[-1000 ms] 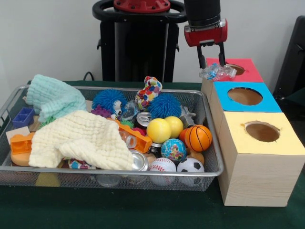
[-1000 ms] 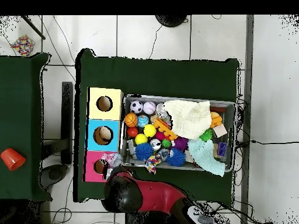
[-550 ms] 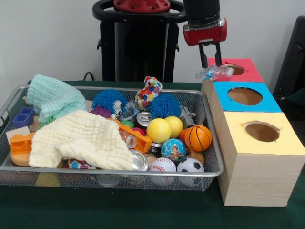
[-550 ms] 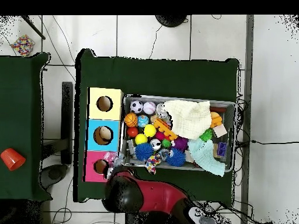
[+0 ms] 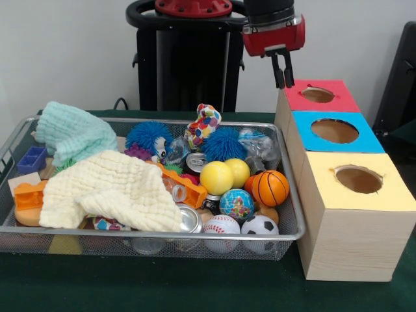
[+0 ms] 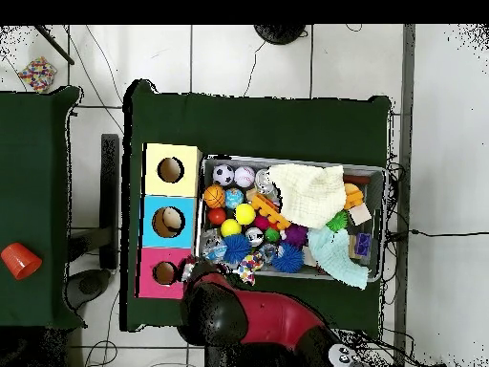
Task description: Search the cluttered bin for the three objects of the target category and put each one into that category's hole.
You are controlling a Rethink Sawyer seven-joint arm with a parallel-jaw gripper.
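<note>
Hanging with jaws narrow and empty, gripper (image 5: 282, 83) sits beside red box (image 5: 338, 101).

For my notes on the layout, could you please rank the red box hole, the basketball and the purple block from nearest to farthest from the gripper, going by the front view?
From the gripper:
1. Red box hole, just right of and below it.
2. Basketball, lower down, at the bin's right end.
3. Purple block, at the bin's far left end.

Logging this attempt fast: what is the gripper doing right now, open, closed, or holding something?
Gripper: closed, holding nothing, hanging above the bin's far corner beside the red box.
</note>
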